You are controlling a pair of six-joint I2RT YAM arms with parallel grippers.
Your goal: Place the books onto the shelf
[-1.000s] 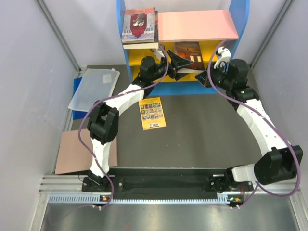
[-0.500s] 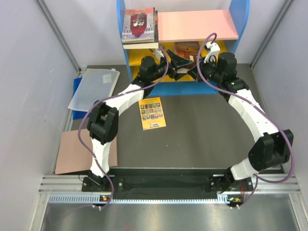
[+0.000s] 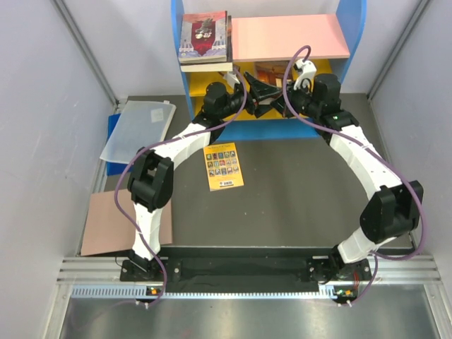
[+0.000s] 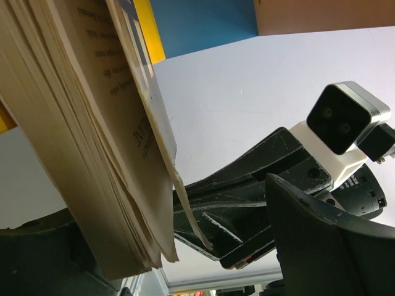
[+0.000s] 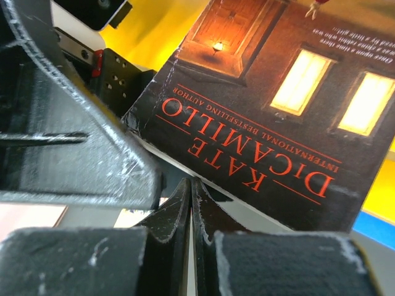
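Observation:
The shelf stands at the back, with a pink top board and yellow boards below. Two books lie stacked on its top left corner. A dark book with glowing windows leans on the yellow board; its page edges rest beside my left gripper's near finger. The left gripper is open, with wide space to its other finger. My right gripper is shut and empty; its tips sit just below the book's lower edge. A yellow book lies flat on the table.
A translucent folder on a blue board lies at the left, and a brown cardboard sheet near the front left. The two grippers are close together in front of the shelf's upper yellow board. Grey walls close in both sides.
The right arm has swung left along the shelf front until its shut gripper is beside the left gripper. The left jaws have widened a little. The dark book is now more hidden.

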